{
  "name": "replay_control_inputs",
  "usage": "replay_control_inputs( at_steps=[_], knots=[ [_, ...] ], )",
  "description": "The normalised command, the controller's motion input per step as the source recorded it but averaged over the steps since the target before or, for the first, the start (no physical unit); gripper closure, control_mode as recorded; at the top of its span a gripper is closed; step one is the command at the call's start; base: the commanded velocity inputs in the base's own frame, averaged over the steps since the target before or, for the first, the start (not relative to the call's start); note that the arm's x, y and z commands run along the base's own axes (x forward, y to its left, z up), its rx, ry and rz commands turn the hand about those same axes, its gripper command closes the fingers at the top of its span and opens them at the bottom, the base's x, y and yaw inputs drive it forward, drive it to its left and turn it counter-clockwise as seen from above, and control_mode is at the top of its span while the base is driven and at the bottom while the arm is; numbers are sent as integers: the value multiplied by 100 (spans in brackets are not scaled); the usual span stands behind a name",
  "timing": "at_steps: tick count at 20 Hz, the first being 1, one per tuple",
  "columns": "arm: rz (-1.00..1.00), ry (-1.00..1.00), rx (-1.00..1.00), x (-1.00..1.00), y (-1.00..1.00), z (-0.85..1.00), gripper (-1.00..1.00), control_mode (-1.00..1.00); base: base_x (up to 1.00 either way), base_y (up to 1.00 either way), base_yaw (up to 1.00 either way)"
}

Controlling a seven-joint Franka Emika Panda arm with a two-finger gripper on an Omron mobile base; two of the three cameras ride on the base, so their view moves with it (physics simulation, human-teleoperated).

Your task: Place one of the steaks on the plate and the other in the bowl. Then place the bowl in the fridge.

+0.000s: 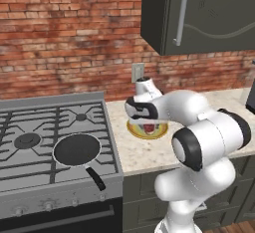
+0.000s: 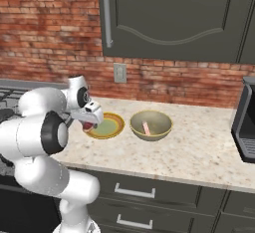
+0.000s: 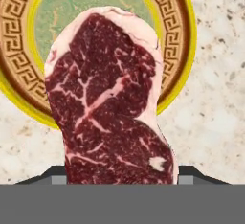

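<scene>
The gripper [image 2: 89, 122] hangs over the near left part of the plate [image 2: 115, 126], jaws set partway apart and clamped on a steak [image 3: 110, 103], which hangs between them above the plate's green centre and patterned rim. The plate sits on the speckled countertop [image 2: 199, 147], just right of the stove [image 1: 55, 127] with its black frying pan [image 1: 76, 149]. To the plate's right stands the bowl [image 2: 151, 125], with the second steak [image 2: 146, 127] lying inside it.
</scene>
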Motion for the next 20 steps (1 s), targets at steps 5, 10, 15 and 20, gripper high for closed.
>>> replay_control_inputs(
  at_steps=[5,10,15,20],
  knots=[
    [-1,18,0,52,-15,-42,100,-100,0,0,0],
    [0,7,0,39,-2,-36,100,-100,0,0,0],
    [0,0,0,33,0,-23,100,-100,0,0,0],
    [1,0,0,3,0,-22,100,-100,0,0,0]
  ],
)
